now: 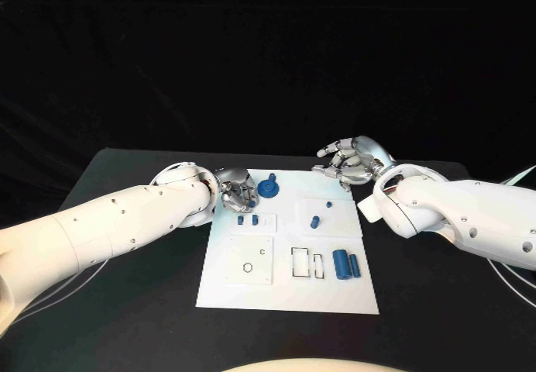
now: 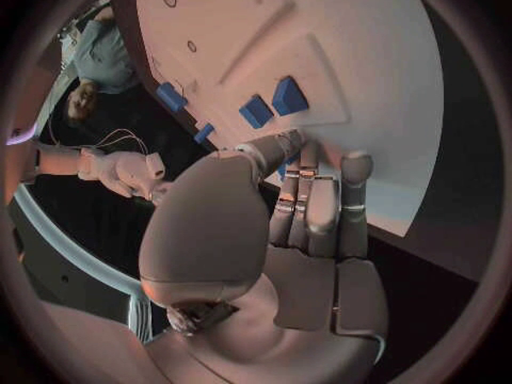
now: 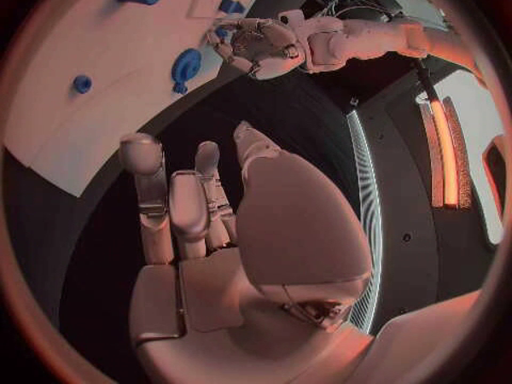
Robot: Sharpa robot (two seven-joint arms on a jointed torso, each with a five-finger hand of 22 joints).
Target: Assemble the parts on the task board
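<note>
Parts [image 1: 315, 222]: approx 8 blue pcs on 1 task board [image 1: 335, 298].

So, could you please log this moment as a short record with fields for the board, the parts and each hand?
board: white task board lying flat on the black table
parts: round blue part near the far edge; two blue cylinders lying side by side; smaller blue pieces mid-board
left hand: over the board's far left corner, holds a small blue piece
right hand: above the far right corner, fingers apart, holds nothing

black table [image 1: 134, 310], dark backdrop, glowing orange strip light [image 3: 446, 149]
</note>
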